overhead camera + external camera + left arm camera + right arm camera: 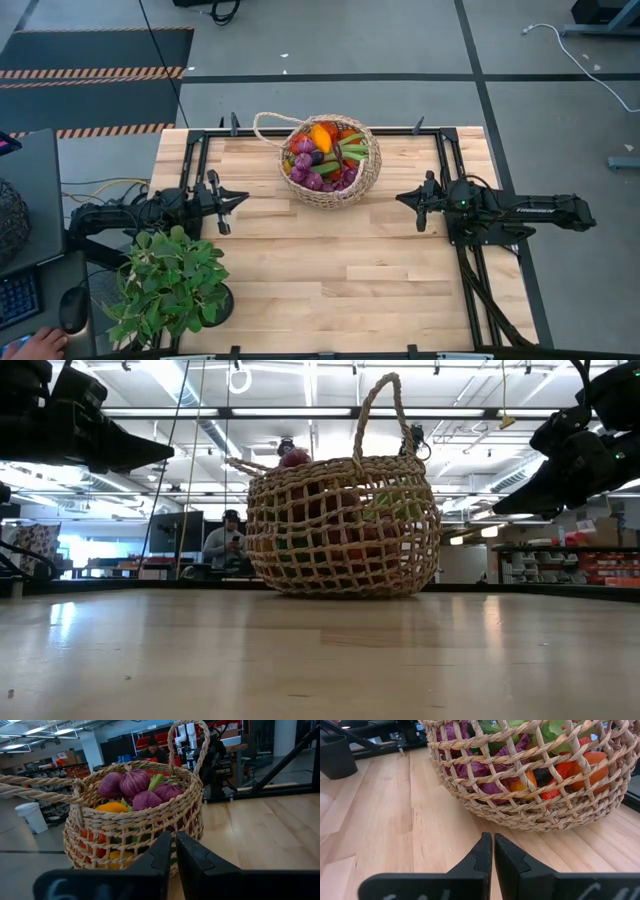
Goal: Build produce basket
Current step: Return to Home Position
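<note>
Straw basket at 12 o'clock on table, heaped with produce, left gripper at 9 o'clock, fingers pressed together, right gripper at 3 o'clock, fingers pressed together.

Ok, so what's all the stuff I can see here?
table: one, light wood, middle
basket: one, tan, table's far middle
produce: many, purple, orange, green, red, in the basket
plant: one, green, table's near left corner
mesh ball: one, dark, left of the table
mouse: one, dark, beside the plant
hand: one, a person's, by the mouse
left arm: one, dark, left edge, jaws shut
right arm: one, dark, right edge, jaws shut
</note>
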